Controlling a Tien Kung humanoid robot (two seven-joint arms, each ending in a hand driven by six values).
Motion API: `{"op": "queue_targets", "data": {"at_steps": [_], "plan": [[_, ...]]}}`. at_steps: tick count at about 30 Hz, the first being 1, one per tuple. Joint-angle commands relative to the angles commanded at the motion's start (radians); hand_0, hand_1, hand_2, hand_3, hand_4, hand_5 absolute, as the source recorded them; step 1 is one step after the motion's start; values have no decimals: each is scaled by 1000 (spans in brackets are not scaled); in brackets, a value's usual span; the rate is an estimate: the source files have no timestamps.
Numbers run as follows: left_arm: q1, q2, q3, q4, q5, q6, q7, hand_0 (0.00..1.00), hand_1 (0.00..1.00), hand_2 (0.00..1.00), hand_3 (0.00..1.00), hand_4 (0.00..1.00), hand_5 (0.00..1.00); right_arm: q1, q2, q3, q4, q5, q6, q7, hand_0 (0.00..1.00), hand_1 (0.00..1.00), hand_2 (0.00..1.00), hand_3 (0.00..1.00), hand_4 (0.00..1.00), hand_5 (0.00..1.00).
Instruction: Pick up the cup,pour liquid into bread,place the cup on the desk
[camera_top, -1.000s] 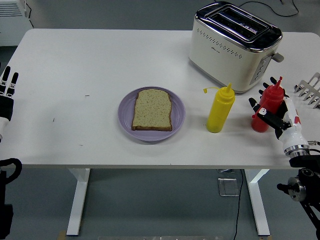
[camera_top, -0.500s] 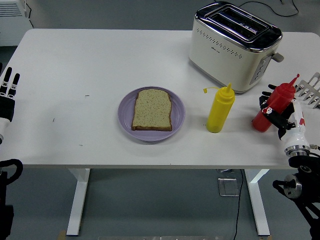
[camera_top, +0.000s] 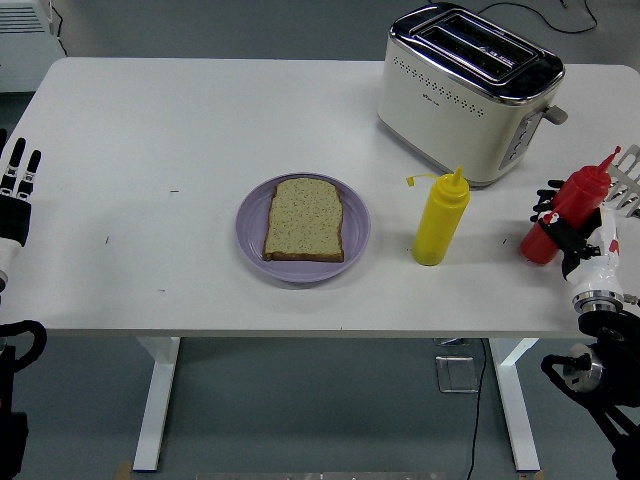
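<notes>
Now the right robot hand (camera_top: 562, 232) has its fingers wrapped around the red squeeze bottle (camera_top: 568, 212) at about four o'clock on the white bench (camera_top: 180, 130), the bottle tilted with its nozzle leaning toward one o'clock and its base apparently just clear of the bench top. The left robot hand (camera_top: 14, 190) rests at nine o'clock by the bench's edge, fingers straight and holding nothing. Counted out: one red bottle, one yellow squeeze bottle (camera_top: 440, 217) upright at three o'clock of the one purple plate (camera_top: 303, 229), one slice of bread (camera_top: 305, 220) on that plate, and one toaster (camera_top: 470, 90) at one o'clock.
</notes>
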Motion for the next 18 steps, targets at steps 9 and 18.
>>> {"op": "queue_targets", "data": {"at_steps": [9,18], "plan": [[-2,1,-4,-1,0,0,0,787,744,746,702,515,988,-11,-9,83,85,-140,23,-71,143,215,328,356,566,34],[-5,0,-10,-1,-1,1,-1,786,745,745,702,513,985,19,-57,178,219,-460,-51,-238,144,210,323,352,562,40]]}}
